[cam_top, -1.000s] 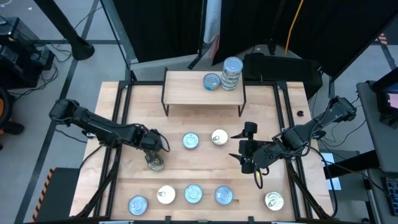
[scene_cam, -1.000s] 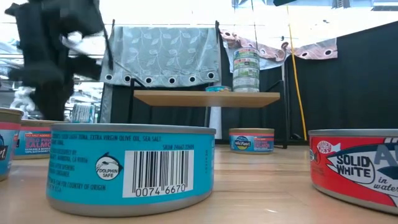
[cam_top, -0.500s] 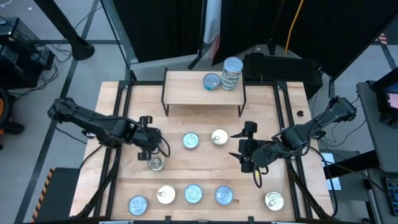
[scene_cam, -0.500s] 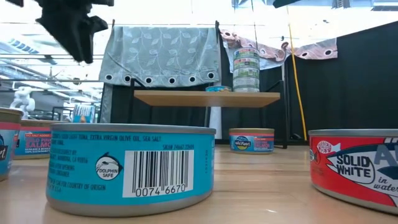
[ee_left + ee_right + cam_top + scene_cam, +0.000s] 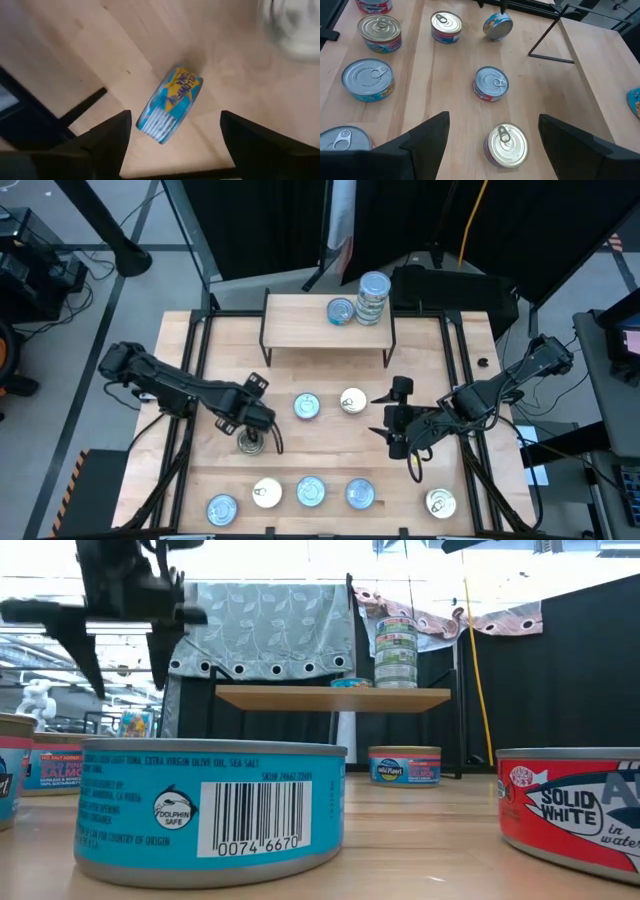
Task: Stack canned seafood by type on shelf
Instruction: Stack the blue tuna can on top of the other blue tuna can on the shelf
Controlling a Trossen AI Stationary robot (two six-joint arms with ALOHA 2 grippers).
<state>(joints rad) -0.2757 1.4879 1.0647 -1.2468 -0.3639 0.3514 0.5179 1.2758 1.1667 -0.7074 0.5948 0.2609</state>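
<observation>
A tin (image 5: pixel 170 105) with a blue and yellow label stands on its edge on the tabletop, its curved side down, also seen as the tin (image 5: pixel 250 443) left of centre. My left gripper (image 5: pixel 252 418) hangs open just above it, fingers pointing down and clear of it, and shows raised as the left gripper (image 5: pixel 122 658). My right gripper (image 5: pixel 392 418) waits open at centre right, above the table. The shelf (image 5: pixel 300 325) at the far middle bears a stack of tins (image 5: pixel 372 295) and a single tin (image 5: pixel 340 310).
Two tins (image 5: pixel 307 406) (image 5: pixel 352 400) lie flat at the table's middle. Several more sit along the near edge, from a tin at the left (image 5: pixel 222 508) to one at the right (image 5: pixel 440 502). Black frame rails (image 5: pixel 190 370) run along both table sides.
My left gripper has opened and let go of the tin, risen above it and rolled about its own axis. The tin has stayed where it was, on its edge on the table. My right arm has kept still.
</observation>
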